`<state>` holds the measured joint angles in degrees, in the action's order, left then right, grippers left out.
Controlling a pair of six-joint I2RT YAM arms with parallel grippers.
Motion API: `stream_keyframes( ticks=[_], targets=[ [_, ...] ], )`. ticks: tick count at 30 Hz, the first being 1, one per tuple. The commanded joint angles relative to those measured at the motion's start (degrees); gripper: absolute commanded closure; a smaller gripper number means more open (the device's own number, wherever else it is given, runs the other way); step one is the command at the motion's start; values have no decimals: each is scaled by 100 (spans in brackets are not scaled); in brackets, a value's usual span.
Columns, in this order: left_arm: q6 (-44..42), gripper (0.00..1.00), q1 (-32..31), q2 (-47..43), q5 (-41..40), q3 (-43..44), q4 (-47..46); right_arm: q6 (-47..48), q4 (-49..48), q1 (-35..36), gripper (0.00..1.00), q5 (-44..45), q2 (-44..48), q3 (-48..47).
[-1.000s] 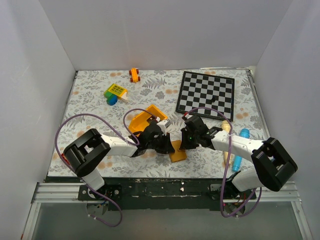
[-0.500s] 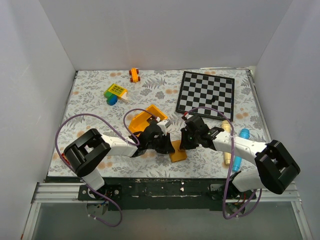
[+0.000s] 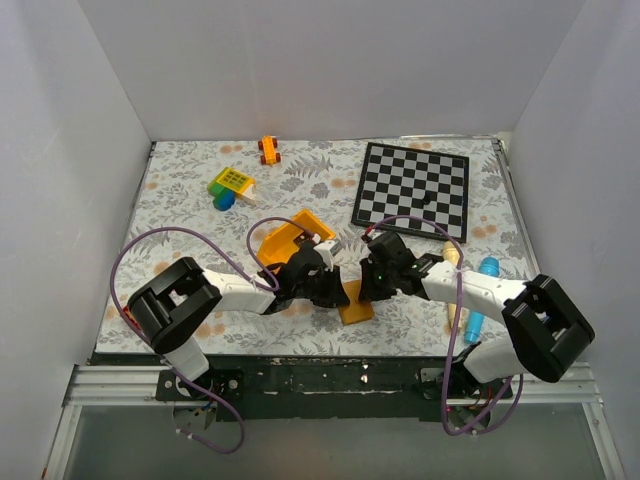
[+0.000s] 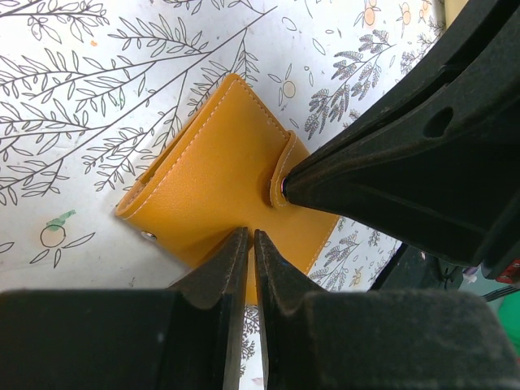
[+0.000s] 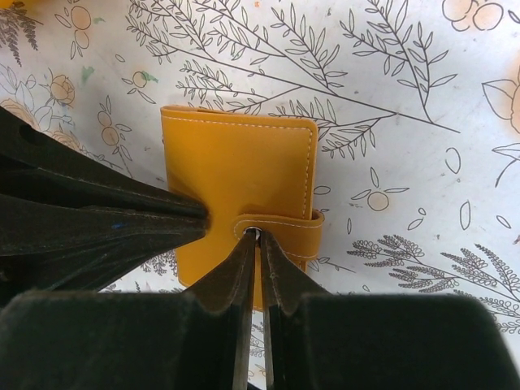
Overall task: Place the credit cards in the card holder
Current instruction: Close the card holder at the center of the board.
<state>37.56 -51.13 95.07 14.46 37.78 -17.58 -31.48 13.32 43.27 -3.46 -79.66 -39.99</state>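
The card holder [image 3: 355, 303] is a tan wallet lying closed and flat near the table's front edge, its strap snapped across it [image 5: 236, 162] [image 4: 215, 175]. My left gripper [image 3: 335, 290] [image 4: 249, 234] is shut, nothing between its fingers, tips resting on the holder's left part. My right gripper [image 3: 368, 288] [image 5: 258, 236] is shut too, tips at the snap stud on the strap. Each wrist view shows the other gripper's black fingers [image 4: 406, 146] [image 5: 97, 227] touching the holder. The credit cards are out of view.
A yellow bin [image 3: 290, 235] stands just behind the left gripper. A chequered board [image 3: 412, 188] lies at the back right. A blue marker [image 3: 480, 295] and a beige stick [image 3: 452, 258] lie beside the right arm. Small toys [image 3: 230, 183] [image 3: 268, 150] sit at the back left.
The right arm's elbow shifted slightly and came back. Both grippers stay shut at the card holder, which has not moved.
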Motion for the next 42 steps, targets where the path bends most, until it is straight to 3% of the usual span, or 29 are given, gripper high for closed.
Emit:
stream_keyframes(
  ticks=[1, 19, 42],
  targets=[
    [-82, 92, -55, 56, -57, 89, 238, -16, -163, 77, 86, -32, -120, -185],
    [-100, 93, -55, 91, -40, 89, 177, 134, 284, 244, 86, 267, -454, -580],
    [-21, 94, -55, 100, -92, -95, 53, 125, 1041, 507, 87, 390, -1623, -1204]
  ],
)
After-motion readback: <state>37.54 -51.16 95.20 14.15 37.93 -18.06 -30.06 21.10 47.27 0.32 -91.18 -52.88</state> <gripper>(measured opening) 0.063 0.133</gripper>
